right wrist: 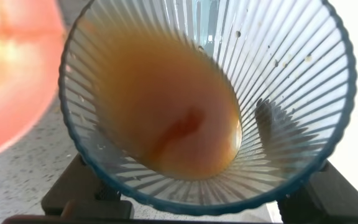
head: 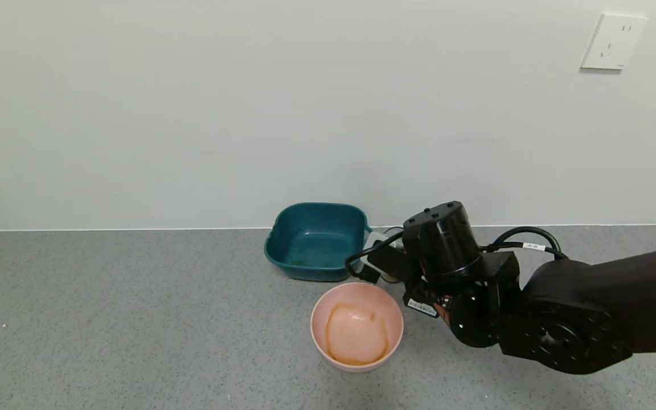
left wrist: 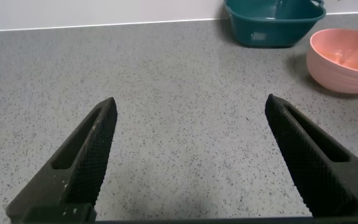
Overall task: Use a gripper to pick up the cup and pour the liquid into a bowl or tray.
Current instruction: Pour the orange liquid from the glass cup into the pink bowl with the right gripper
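Observation:
My right gripper [head: 386, 263] is shut on the ribbed blue-green cup [right wrist: 272, 68] and holds it tilted just behind the right rim of the pink bowl [head: 321, 341]. In the head view the black wrist hides most of the cup [head: 389, 234]. In the right wrist view, reddish-orange liquid [right wrist: 173, 118] lies pooled against the cup's lower wall, and the black fingers [right wrist: 73, 199] clasp its sides. The pink bowl [right wrist: 11, 74] shows blurred beside the cup. Pale orange liquid [head: 356, 336] lies in the bowl. My left gripper [left wrist: 190, 102] is open and empty over bare table top.
A dark teal square tub [head: 316, 239] stands against the white wall just behind the bowl; it also shows in the left wrist view [left wrist: 272, 22], next to the pink bowl [left wrist: 347, 59]. The surface is grey and speckled. A wall socket [head: 613, 41] is at the upper right.

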`<move>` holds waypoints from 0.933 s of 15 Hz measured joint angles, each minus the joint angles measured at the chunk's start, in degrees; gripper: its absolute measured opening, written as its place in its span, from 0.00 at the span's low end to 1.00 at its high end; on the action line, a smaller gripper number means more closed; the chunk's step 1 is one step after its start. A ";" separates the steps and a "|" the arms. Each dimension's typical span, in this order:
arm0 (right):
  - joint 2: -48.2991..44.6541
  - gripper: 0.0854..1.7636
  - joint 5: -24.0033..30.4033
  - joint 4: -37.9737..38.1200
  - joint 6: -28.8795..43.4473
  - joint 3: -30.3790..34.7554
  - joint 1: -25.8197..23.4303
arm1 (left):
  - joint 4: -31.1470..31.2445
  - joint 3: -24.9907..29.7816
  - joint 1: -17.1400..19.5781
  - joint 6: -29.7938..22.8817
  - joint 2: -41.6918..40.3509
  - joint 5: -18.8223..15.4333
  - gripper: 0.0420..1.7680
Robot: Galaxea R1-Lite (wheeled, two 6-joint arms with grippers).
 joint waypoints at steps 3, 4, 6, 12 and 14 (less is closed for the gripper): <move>0.11 0.74 -3.63 -0.20 -2.29 0.66 1.83 | 0.00 0.00 0.00 0.00 0.00 0.00 0.97; 0.13 0.74 -4.27 0.00 -2.69 0.79 2.46 | -0.02 0.00 0.00 0.00 0.00 0.00 0.97; 0.16 0.74 -4.51 0.00 -3.13 1.21 3.45 | 0.00 0.00 0.00 -0.02 0.00 0.00 0.97; 0.13 0.74 -9.07 -0.26 -6.06 1.60 5.13 | 0.02 0.00 0.00 0.00 0.00 0.00 0.97; -0.02 0.74 -10.53 -0.34 -7.28 1.51 5.50 | 0.00 0.00 0.00 0.00 0.00 0.00 0.97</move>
